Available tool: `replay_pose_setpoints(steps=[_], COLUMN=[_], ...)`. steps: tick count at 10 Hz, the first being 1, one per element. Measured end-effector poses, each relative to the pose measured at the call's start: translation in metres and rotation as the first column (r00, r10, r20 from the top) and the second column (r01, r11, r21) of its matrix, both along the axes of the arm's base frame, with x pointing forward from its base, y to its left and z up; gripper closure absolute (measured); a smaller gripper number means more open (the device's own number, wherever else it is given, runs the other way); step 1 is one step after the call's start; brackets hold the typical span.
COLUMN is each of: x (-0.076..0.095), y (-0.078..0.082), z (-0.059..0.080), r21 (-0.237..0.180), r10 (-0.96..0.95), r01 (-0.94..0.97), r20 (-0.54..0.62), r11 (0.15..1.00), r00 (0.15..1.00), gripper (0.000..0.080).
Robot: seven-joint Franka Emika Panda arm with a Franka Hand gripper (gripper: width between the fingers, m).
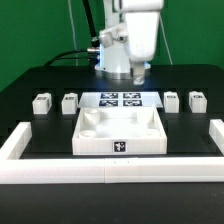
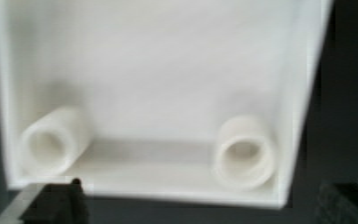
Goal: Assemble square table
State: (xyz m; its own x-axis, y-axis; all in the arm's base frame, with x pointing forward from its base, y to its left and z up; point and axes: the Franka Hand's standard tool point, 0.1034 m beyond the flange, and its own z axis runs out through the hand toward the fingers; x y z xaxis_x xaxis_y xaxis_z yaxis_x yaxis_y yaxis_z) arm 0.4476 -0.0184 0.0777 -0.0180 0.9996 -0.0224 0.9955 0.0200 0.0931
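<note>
White plastic square table top (image 1: 120, 133) centred behind front rail on bench (image 1: 50, 125), rim up. Tool (image 1: 137, 72) spread wide, empty, hovering above it. Risk: off-centre descent, finger striking socket (image 2: 247, 152), skidding top askew. Leg blocks (image 1: 70, 100) untouched mid-bench.

Open air over table top (image 1: 95, 143); 4 leg blocks (image 1: 69, 101) behind, gaps btwn; rail (image 1: 110, 172) walls front

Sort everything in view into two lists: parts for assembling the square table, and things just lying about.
Job: square table top; four leg blocks.
Lying about: marker board; white border rail.
</note>
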Motion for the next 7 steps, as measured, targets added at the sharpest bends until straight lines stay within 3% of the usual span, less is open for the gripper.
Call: replay_pose_setpoints(steps=[3, 5, 7], x=[-0.012, -0.005, -0.005], y=[-0.030, -0.029, -0.022], z=[-0.056, -0.069, -0.069], r21=[0.015, 0.021, 0.025], r10=[-0.026, -0.036, -0.076], r01=[0.026, 0.037, 0.077], r20=[-0.024, -0.037, -0.041], r11=[1.000, 0.999, 0.997], r00=[0.999, 0.999, 0.996], gripper=[0.0150, 0.0150, 0.0159])
